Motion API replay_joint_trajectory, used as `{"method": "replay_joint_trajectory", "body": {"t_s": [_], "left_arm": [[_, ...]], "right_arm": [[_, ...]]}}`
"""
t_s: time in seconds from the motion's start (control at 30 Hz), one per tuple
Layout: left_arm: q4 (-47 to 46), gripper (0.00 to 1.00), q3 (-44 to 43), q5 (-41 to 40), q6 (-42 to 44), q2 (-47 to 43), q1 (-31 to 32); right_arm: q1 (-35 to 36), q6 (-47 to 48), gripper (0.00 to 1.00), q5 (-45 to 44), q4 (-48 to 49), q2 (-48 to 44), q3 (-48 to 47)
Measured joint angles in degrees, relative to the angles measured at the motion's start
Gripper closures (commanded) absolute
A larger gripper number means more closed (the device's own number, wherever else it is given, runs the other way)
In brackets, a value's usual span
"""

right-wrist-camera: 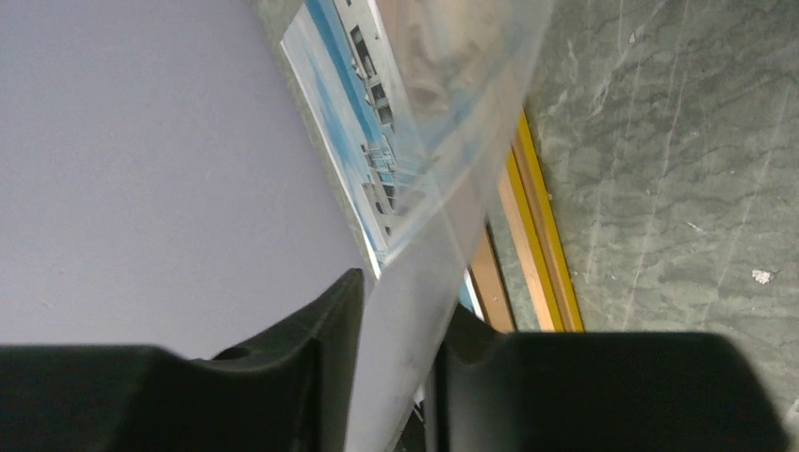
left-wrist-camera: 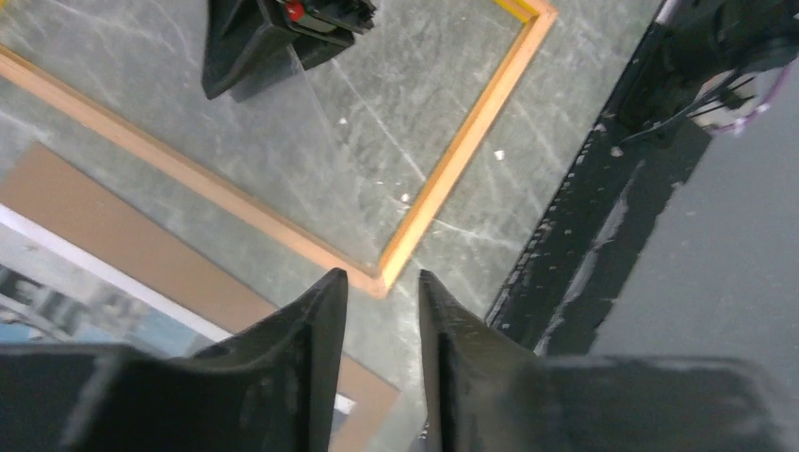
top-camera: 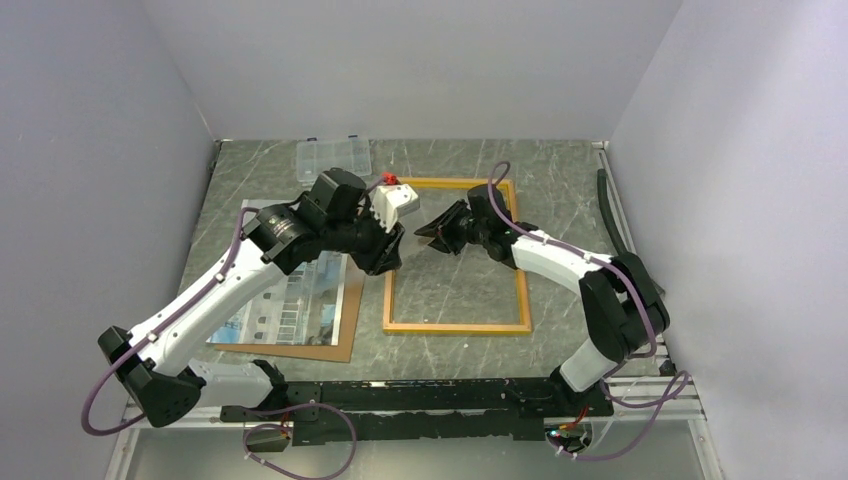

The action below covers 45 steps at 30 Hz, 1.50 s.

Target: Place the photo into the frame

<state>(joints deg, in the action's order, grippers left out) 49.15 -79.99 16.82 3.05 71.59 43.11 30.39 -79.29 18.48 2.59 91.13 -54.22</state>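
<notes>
Both arms meet over the frame [top-camera: 456, 327], a clear sheet [right-wrist-camera: 415, 292] between them.
Right fingers [right-wrist-camera: 396, 330] are closing on the clear sheet; left fingers [left-wrist-camera: 377, 320] slightly parted, holding unclear. The photo [top-camera: 290, 300] lies on brown board [top-camera: 345, 345], left of the frame on the bench [top-camera: 560, 180].

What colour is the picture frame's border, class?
The frame has a yellow-orange border; it shows best in the top external view.

Glossy paper photo [top-camera: 290, 300], smooth yellow-orange wooden frame [top-camera: 457, 327], matt brown backing board [top-camera: 335, 349], clear glossy sheet [right-wrist-camera: 443, 217], grey marble-look desk [top-camera: 560, 170], matt black plastic right end effector [right-wrist-camera: 396, 325]
</notes>
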Motion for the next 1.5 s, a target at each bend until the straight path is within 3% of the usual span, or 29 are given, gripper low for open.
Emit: {"method": "replay_joint_trajectory", "body": {"t_s": [0.1, 0.2, 0.3, 0.53, 0.73, 0.97, 1.2, 1.5], "left_arm": [[1.62, 0.28, -1.42, 1.51, -0.96, 1.66, 0.00], [2.89, 0.16, -1.60, 1.79, -1.25, 2.45, -0.02], [3.63, 0.10, -1.60, 1.77, -1.86, 2.38, -0.37], [4.44, 0.09, -2.12, 1.81, -4.15, 2.38, -4.55], [5.05, 0.10, -4.00, 3.41, -4.24, 3.06, -17.70], [2.03, 0.11, 2.95, 6.49, -0.39, 5.29, -28.98], [0.46, 0.12, 5.88, 9.05, 4.94, 13.05, -30.29], [-8.61, 0.32, 11.43, 12.85, 8.63, 18.75, -28.89]], "right_arm": [[-0.24, 1.22, 0.93, 0.94, -0.35, 0.28, -0.39], [-1.18, 3.37, 1.00, 2.36, -0.42, 0.28, -0.42], [-3.02, 6.82, 1.00, 4.61, -0.98, 0.28, -0.42], [-6.97, 21.14, 1.00, 11.21, -4.79, 1.64, -4.04], [-10.38, 36.48, 1.00, 15.56, -14.71, 3.69, -11.37], [-14.82, 48.00, 1.00, 17.27, -24.63, 3.56, -13.86], [-18.53, 58.12, 0.97, 18.03, -35.47, 4.48, -19.54], [-18.95, 58.29, 0.85, 18.08, -33.59, 6.60, -17.29]]}}
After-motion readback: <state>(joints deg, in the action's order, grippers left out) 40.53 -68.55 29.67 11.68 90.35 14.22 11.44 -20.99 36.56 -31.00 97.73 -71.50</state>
